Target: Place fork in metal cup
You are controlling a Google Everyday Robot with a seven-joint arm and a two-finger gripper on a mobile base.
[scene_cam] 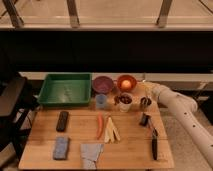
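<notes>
**Claw (146, 91) above metal cup (145, 103), fork (145, 96) upright**

The claw sits at the end of the white arm, at the back right of the table (131, 151). Apart or clamped: cannot tell. The fork seems to be a thin silvery sliver at the claw, long axis roughly vertical, straight over the cup below. Tip inside or not is unclear. The cup is a small shiny cylinder with a dark inside, just beside the white cup (125, 102). The black-handled utensil (154, 144) lies toward the front edge.

Unclear and clipped bits, mostly right side.
Gripper (146, 94) just above metal cup (145, 103), blurred into it; fork too thin to pick out there. Arm (185, 112) cut off at right edge, grey cloth (91, 154) clipped at bottom edge.
</notes>
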